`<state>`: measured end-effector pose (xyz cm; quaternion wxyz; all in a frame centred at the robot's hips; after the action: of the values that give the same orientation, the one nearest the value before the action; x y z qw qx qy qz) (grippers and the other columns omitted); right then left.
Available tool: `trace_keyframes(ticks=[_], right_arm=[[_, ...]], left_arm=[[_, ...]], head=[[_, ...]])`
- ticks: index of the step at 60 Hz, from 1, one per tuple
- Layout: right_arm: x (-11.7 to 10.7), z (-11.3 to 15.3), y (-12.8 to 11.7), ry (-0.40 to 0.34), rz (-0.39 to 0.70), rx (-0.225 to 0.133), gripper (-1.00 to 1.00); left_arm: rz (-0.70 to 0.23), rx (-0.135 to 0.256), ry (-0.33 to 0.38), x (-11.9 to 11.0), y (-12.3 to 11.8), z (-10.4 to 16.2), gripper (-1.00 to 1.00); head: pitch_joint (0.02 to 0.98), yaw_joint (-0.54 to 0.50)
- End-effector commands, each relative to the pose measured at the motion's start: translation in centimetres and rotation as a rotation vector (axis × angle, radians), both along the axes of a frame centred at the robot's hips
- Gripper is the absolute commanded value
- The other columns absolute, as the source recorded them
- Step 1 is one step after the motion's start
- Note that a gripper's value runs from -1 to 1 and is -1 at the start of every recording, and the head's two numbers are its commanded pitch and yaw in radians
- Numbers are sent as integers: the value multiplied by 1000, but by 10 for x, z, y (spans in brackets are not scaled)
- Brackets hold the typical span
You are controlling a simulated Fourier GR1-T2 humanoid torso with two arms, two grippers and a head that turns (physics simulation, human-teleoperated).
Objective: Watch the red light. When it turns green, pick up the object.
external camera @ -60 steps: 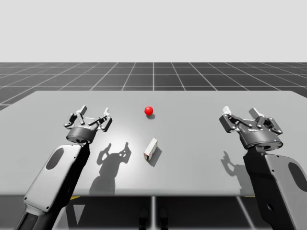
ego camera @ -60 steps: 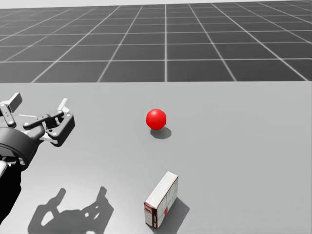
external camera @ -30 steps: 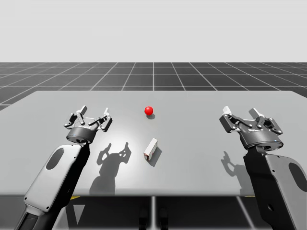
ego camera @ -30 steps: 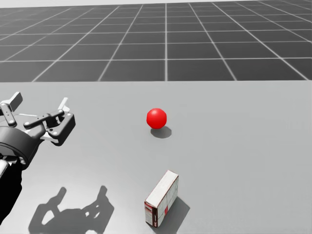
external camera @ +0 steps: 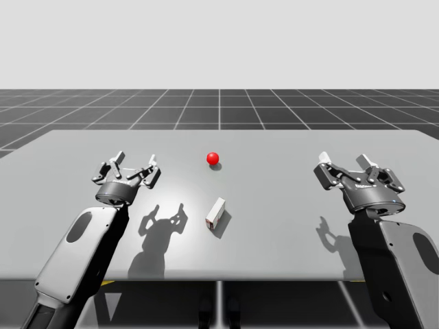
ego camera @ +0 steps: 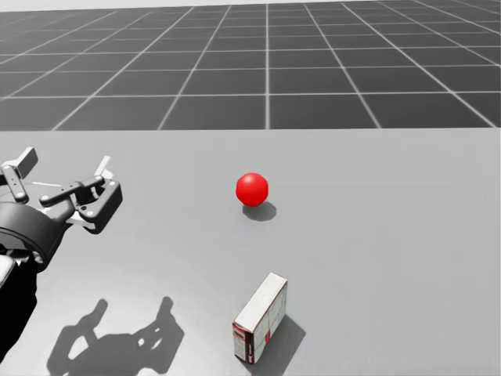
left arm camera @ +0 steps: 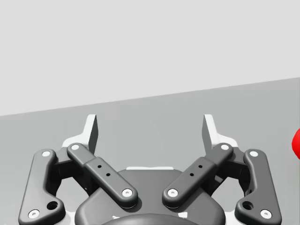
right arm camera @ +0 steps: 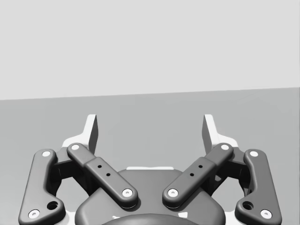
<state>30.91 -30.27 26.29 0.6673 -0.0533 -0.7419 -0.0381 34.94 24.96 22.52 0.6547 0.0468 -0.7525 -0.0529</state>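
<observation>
The red light (external camera: 213, 158) glows, so no reaching (patience!). My left gripper (external camera: 134, 163) and right gripper (external camera: 346, 168) hover spread wide, empty. The white box (external camera: 216, 213) lies nearer the left one.

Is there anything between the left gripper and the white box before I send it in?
Nothing visible stands in the way. Bare table lies between the left gripper and the white box. The red light sits farther back on the table, off that line. The left gripper's fingers are open and hold nothing.
</observation>
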Motion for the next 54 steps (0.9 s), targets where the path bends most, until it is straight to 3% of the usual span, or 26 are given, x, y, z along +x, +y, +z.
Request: trace_keyframes(ticks=[1,37,54], right_arm=[[0,0,-1,0,-2,-1,-1000],[0,1,-1,-3,-1,0,-1000],[0,0,-1,1,4,-2,-1000]], left_arm=[[0,0,0,0,0,0,-1000],[-1,3,1,1,0,-1,-1000],[-2,6,4,1,-1,-1,-1000]], head=[[600,47],[602,45],[739,16]])
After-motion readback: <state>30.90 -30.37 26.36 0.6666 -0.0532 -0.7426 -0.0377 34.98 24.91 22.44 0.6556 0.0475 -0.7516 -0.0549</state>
